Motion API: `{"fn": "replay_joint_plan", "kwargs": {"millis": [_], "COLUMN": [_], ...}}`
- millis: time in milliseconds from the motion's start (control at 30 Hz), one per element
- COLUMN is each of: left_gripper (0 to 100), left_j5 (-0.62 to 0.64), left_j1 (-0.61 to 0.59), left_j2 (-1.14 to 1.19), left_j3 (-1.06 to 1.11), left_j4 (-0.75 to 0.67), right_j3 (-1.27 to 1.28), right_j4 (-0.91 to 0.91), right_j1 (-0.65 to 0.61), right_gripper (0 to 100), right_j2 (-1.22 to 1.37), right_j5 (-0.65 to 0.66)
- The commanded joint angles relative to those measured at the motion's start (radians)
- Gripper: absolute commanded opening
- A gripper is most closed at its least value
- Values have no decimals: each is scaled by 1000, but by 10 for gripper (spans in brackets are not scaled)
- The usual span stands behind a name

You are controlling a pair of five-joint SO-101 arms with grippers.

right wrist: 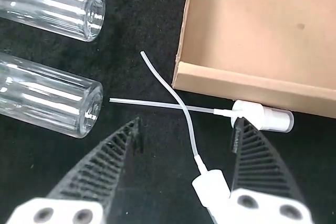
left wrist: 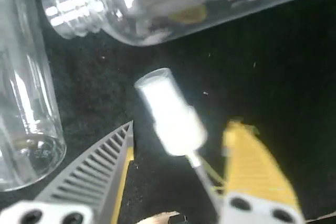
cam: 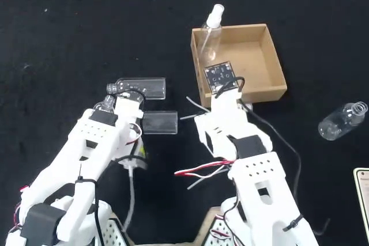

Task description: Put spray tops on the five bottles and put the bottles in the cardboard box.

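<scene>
Black cloth covers the tabletop, and two white arms come in from the near edge. The left claw is spread well open, its grey finger and yellow finger on either side of a white spray top in the gap. That top's thin tube runs back close along the yellow finger, and I cannot tell whether anything grips it. Just beyond lies the threaded-neck bottle, clear and capless, and another clear bottle lies close beside the grey finger.

The right claw is only partly open and holds nothing. It hangs by the near left corner of the cardboard box. Under its gap two thin tubes cross on the cloth. One leads to a second spray top by the root of a finger. The other leads to a third spray top lying against the box's near outer wall. To the left of that claw, two clear bottles lie side by side on the cloth.

In the far left corner of the box a capped bottle stands with its white spray top fitted. Well off to the right a lone bottle stands capless.
</scene>
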Motion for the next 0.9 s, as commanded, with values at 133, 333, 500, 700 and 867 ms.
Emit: {"fn": "replay_joint_plan", "kwargs": {"millis": [133, 333, 500, 700, 867], "left_gripper": [245, 245, 246, 241, 143], "left_j5": [11, 163, 181, 173, 173], "left_j1": [-56, -42, 24, 110, 113], "left_j2": [-9, -2, 0, -5, -12], "left_j3": [-5, -4, 8, 47, 47], "left_j4": [-43, -43, -58, -89, -91], "right_j3": [-7, -7, -7, -7, -7], "right_j4": [-23, -23, -23, -23, -23], "right_j1": [20, 20, 20, 20, 20], "right_gripper": [262, 262, 262, 262, 262], "right_j2": [-36, -36, -36, -36, -36], "right_j5": [2, 2, 2, 2, 2]}}
